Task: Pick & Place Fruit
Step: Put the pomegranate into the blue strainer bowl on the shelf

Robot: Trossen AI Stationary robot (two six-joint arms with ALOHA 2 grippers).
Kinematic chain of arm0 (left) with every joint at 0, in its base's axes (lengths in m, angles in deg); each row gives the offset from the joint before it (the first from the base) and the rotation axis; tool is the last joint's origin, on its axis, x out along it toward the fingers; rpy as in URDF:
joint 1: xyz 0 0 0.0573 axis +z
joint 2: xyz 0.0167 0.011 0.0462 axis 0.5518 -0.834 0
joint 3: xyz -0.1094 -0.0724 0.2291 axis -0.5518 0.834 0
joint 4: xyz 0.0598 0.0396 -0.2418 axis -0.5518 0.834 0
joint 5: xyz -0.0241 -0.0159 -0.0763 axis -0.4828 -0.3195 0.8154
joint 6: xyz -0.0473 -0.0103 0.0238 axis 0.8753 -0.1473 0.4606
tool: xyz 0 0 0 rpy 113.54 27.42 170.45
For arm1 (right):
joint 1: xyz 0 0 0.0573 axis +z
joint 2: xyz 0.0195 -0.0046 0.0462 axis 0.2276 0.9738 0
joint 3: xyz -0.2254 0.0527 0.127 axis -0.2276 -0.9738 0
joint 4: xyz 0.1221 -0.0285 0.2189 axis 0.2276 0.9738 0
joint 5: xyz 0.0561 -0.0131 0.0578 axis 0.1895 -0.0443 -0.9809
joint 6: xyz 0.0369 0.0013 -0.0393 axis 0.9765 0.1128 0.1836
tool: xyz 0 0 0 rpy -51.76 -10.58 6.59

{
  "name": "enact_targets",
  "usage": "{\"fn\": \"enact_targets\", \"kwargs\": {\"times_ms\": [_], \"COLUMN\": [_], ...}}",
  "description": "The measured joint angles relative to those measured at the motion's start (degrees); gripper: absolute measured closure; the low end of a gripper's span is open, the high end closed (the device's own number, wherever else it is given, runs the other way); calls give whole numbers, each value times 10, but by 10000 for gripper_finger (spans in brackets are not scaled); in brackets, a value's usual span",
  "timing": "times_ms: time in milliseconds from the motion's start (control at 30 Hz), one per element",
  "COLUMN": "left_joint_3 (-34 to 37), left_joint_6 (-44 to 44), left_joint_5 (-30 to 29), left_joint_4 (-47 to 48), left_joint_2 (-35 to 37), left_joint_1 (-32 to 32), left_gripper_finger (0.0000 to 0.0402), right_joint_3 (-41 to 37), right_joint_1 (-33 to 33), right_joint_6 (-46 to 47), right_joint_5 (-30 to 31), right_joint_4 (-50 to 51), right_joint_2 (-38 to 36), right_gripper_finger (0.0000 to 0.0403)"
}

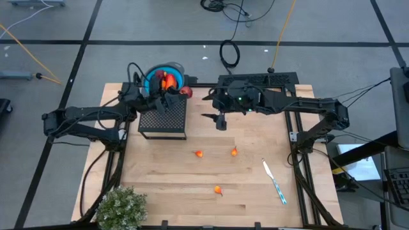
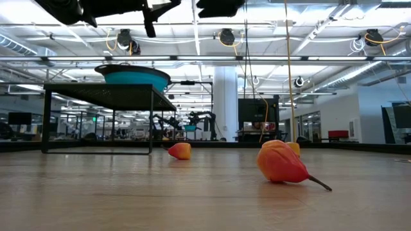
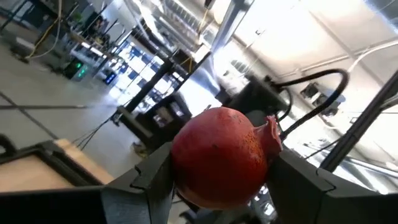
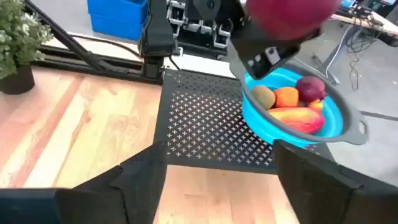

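Observation:
A blue bowl point(image 4: 292, 134) sits at the far end of a black perforated stand point(image 1: 163, 119). It holds a red-orange oblong point(image 4: 300, 119), an olive-brown oval point(image 4: 264, 97), an orange piece and a dark red ball point(image 4: 311, 88). My left gripper point(image 1: 182, 93) is shut on a second dark red ball point(image 3: 217, 155), above the bowl's right rim. My right gripper point(image 1: 220, 120) hangs open with nothing between its fingers, to the right of the stand. Three small orange fruits point(image 1: 199, 153) point(image 1: 234, 151) point(image 1: 218, 190) lie on the table. My left gripper pinches the dark red ball between its two fingers, on two opposite sides point(image 3: 179, 163). The fingers come from the table's left, about level. The ball is lifted clear above the bowl, with its small crown point(image 3: 272, 133) turned sideways.
A white and blue utensil point(image 1: 275, 183) lies at the table's near right. A bushy green plant point(image 1: 121, 207) stands at the near left corner. Bare wood lies between the small orange fruits and the stand.

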Motion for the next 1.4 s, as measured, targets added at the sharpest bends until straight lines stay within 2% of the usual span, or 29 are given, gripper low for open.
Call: {"fn": "enact_targets", "kwargs": {"times_ms": [100, 200, 500, 567, 733, 1000, 1167, 1400], "left_joint_3": [0, 0, 0, 0, 0, 0, 0, -8], "left_joint_6": [0, 0, -13, -17, -32, -113, -186, -284], "left_joint_5": [7, 7, 11, 11, 11, 9, -5, -21], "left_joint_4": [-1, 4, 38, 53, 76, 116, 135, 153], "left_joint_2": [2, 2, 2, 1, 1, 1, 1, 1], "left_joint_1": [14, 27, 61, 69, 92, 115, 119, 119], "left_gripper_finger": [190, 190, 190, 190, 190, 190, 190, 190], "right_joint_3": [2, 0, -13, -33, -110, -283, -387, -491], "right_joint_1": [0, 0, 0, -3, -8, -24, -33, -35], "right_joint_6": [0, 0, -15, -14, 22, 112, 169, 198], "right_joint_5": [0, -1, -8, -22, -66, -156, -156, -156], "right_joint_4": [36, 79, 101, 101, 34, -186, -311, -420], "right_joint_2": [-4, -7, -22, -36, -79, -200, -282, -373], "right_gripper_finger": [149, 193, 371, 394, 395, 402, 402, 402]}}
